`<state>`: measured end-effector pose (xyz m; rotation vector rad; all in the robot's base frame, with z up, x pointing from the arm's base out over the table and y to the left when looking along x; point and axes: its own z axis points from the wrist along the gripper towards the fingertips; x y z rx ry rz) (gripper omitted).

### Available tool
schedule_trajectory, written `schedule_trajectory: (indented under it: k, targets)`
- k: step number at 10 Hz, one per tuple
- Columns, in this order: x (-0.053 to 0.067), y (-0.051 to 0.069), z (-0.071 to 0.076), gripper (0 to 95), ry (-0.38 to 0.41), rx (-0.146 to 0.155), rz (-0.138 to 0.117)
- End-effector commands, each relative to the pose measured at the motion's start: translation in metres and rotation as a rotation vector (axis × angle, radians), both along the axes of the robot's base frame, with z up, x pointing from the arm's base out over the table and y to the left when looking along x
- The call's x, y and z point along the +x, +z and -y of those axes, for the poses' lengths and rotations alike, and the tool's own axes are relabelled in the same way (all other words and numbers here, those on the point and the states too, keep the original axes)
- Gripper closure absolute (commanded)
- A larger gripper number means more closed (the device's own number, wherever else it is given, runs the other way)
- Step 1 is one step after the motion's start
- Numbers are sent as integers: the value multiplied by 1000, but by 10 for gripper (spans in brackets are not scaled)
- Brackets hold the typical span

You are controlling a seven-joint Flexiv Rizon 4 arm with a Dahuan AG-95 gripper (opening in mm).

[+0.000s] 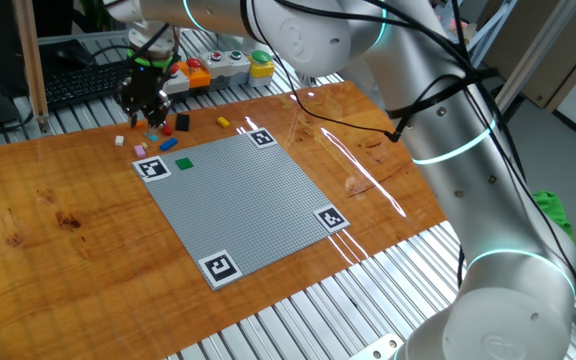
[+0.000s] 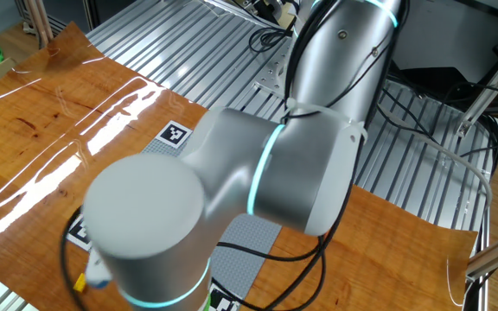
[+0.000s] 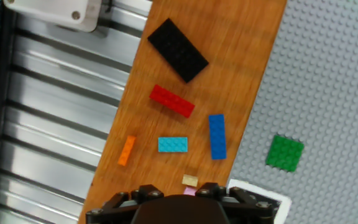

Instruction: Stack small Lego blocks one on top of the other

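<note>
Your gripper [image 1: 144, 103] hovers over the loose bricks by the baseplate [image 3: 328, 81] — it's partly open and empty. Below you: black brick [image 3: 178, 50], red [image 3: 172, 101], blue [image 3: 217, 136], orange [image 3: 127, 150] on wood; green [image 3: 285, 153] on the plate.

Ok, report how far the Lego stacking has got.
Nothing is stacked yet. The green block sits alone on the grey baseplate; the black, red, blue, light blue and orange blocks lie singly on the wood. The end effector hovers above them; no block shows in it. All stacking remains.
</note>
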<state>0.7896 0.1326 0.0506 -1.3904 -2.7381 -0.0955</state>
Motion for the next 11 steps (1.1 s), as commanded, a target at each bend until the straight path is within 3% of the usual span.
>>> schedule_trajectory:
  k: [1,2,3,5,6,8,11]
  targets:
    - [0,9,3,570,356,9,-31]
    - [0,11,4,570,434,17,-32]
    - [0,12,5,760,480,23,-36]
    - [0,14,6,760,613,26,-24]
    - [0,13,6,950,652,22,-22]
    - [0,11,5,950,731,16,-12]
    - [1,10,8,950,775,9,-15]
